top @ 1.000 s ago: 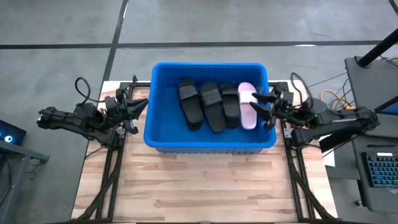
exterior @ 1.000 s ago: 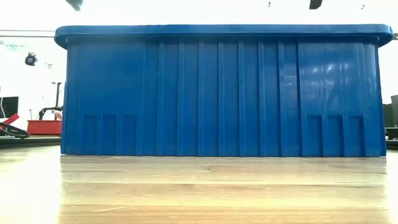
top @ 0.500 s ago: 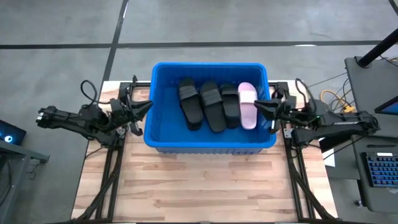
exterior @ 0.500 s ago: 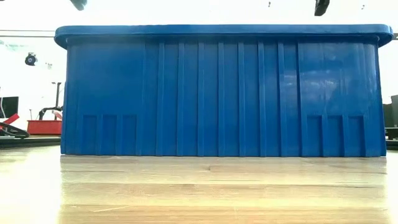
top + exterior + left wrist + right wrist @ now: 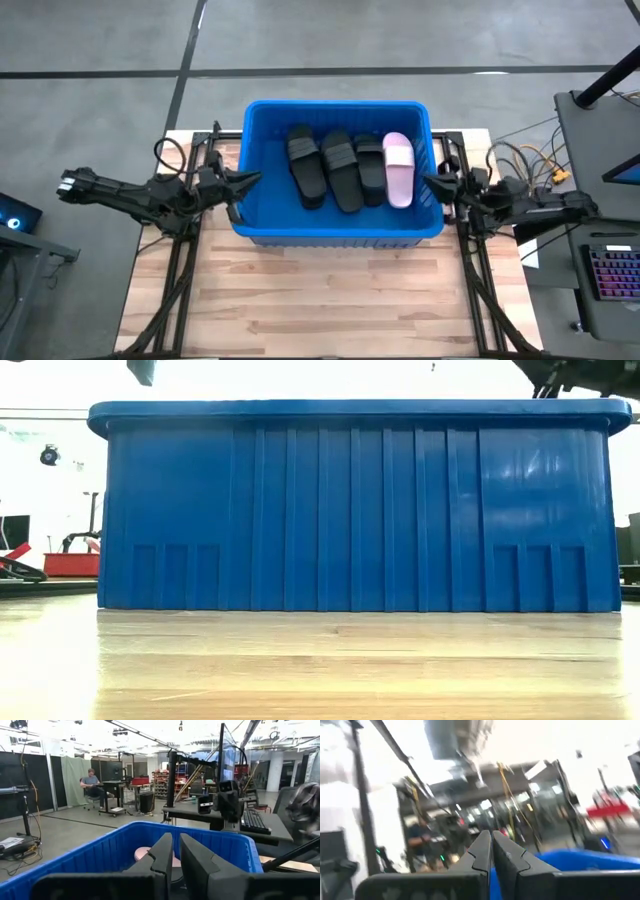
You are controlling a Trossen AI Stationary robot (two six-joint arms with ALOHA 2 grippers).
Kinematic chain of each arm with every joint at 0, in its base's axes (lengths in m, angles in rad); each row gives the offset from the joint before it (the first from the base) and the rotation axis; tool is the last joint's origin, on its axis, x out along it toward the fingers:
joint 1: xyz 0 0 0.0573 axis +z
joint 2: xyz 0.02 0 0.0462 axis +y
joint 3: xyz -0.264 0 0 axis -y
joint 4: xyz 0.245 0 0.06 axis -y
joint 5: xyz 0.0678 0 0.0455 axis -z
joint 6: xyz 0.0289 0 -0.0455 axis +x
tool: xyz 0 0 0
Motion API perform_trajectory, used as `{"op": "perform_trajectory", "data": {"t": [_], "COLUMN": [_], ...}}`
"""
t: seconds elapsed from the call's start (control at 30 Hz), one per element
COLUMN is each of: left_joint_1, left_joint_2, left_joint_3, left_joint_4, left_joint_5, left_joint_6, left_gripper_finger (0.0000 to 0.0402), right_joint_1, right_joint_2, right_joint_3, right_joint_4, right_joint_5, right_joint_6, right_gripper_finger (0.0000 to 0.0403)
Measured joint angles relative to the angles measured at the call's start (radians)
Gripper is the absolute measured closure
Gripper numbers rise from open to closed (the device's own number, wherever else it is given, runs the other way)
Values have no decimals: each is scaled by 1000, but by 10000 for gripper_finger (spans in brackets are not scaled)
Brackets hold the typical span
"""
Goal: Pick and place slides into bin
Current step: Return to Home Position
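The blue bin [image 5: 338, 232] stands at the table's far middle. Inside it, three black slides [image 5: 340, 172] and one pink slide [image 5: 398, 170] lie flat side by side on its floor. My left gripper [image 5: 252, 179] hangs shut by the bin's left rim, above it, and looks over the rim [image 5: 95, 854] at the pink slide [image 5: 141, 853]. My right gripper [image 5: 428, 180] hangs shut by the bin's right rim [image 5: 580, 861], with nothing between its fingers. In the low view the bin's near wall [image 5: 350, 510] hides the slides.
Bare wooden table [image 5: 320, 300] stretches in front of the bin. Cables [image 5: 530, 160] and a desk with a keyboard [image 5: 610, 275] lie off the table's right side. A person sits at a desk [image 5: 92, 782] far back in the room.
My right gripper has shut. It has drawn back from over the bin beside the pink slide toward the table's right edge, and has sunk. My left gripper has edged toward the bin's left rim. The slides have kept still.
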Motion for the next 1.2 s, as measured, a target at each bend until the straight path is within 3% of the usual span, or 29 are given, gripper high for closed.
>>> {"op": "perform_trajectory", "data": {"t": [0.13,0.2,0.57,0.73,0.87,0.97,1.1,1.2], "left_joint_1": [1,1,1,1,7,44,107,147], "left_joint_2": [5,5,15,18,15,-3,-67,-119], "left_joint_3": [0,0,-18,-95,-191,-249,-293,-300], "left_joint_4": [11,32,54,310,499,591,566,437], "left_joint_5": [-11,-14,-23,-54,45,63,157,158], "left_joint_6": [1,1,25,64,183,166,151,143], "left_gripper_finger": [381,381,381,382,382,382,390,400], "right_joint_1": [1,1,0,0,-2,-9,-22,-30], "right_joint_2": [-12,-15,-6,-5,-7,-7,-7,-7], "right_joint_3": [-161,-212,-210,-210,-210,-210,-210,-210], "right_joint_4": [303,374,222,195,195,195,195,196], "right_joint_5": [-58,-54,-77,-76,-76,-76,-75,-75], "right_joint_6": [-68,-98,-122,-77,-77,-77,-77,-77], "right_gripper_finger": [394,395,395,395,395,394,394,394]}}
